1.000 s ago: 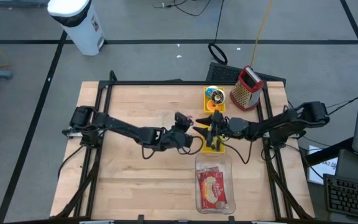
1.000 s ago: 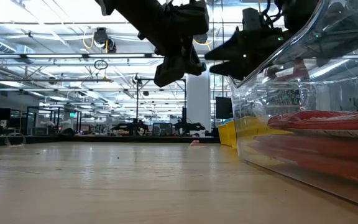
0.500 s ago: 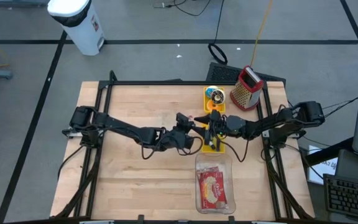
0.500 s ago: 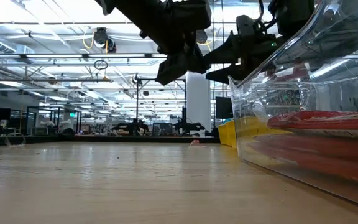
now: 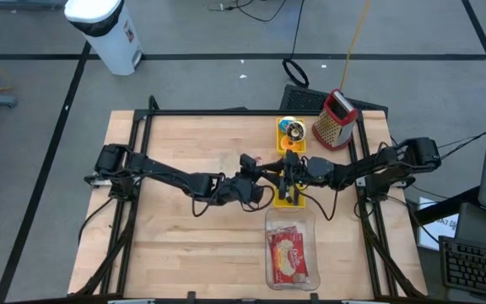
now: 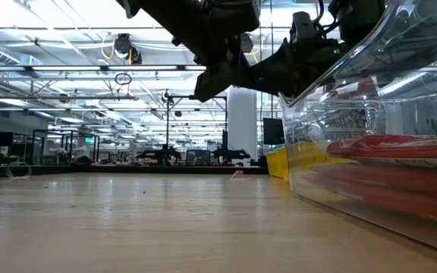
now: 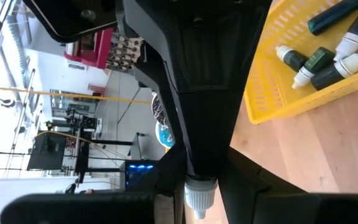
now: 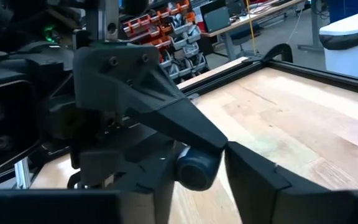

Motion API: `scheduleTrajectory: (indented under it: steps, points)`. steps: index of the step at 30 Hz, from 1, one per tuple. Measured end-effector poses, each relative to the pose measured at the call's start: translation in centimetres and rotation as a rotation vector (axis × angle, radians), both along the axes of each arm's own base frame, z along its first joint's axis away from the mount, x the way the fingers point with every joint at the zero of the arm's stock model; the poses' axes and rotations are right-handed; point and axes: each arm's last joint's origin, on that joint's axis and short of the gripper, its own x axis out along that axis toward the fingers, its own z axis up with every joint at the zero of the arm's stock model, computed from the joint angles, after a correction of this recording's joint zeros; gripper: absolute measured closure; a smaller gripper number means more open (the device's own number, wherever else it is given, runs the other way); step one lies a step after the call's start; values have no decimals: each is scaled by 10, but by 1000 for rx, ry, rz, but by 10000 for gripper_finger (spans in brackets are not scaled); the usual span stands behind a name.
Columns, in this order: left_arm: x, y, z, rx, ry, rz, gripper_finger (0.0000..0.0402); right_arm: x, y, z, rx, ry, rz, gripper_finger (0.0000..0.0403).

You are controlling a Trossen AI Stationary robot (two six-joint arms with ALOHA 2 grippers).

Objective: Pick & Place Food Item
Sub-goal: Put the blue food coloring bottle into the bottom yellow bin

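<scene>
A small dark bottle with a white nozzle is held in the air over the middle of the table, where my two grippers meet tip to tip. My left gripper reaches in from the table's left and is shut on it. Coming from the table's right, my right gripper is shut on the same bottle, whose dark round end shows in the right wrist view. A yellow basket with several like bottles stands on the table just beneath them. In the low view both grippers hang well above the tabletop. My left gripper has the bottle between its two fingers, with the white nozzle end pointing back toward its wrist. It comes about level from the table's left; my right gripper hides the rest of the bottle. The bottle is clear of the table. My right gripper pinches the bottle's dark round end between its two fingers. It comes level from the table's right, along the bottle. The left gripper's body stands right behind the bottle and hides the far part.
A clear plastic container with a red food packet lies near the front edge, filling the low view's right side. A red grater and a second yellow holder with donut-like rings stand at the far right.
My right gripper's fingers first stood wide apart, then closed in on the bottle held by my left gripper. The right gripper edged slightly toward the left one. The bottle has stayed in the air at the same spot.
</scene>
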Motion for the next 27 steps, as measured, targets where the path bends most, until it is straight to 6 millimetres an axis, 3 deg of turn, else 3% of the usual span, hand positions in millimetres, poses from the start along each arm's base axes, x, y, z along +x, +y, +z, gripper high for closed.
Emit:
scheduleTrajectory:
  steps: [6,9,20,23,27]
  points:
    - [-1,-3,0,-57,-48,32,324,0,0,0,0,0,0,333]
    - [-2,-8,-1,-87,-66,38,319,0,0,0,-3,2,8,340]
    - [-15,-36,15,-172,-134,10,210,-6,0,8,-58,26,-2,345]
    - [-28,-32,34,-317,-165,-5,189,-12,0,12,-60,60,4,344]
    - [-50,-10,66,-689,-186,-106,178,-24,1,20,-84,117,12,344]
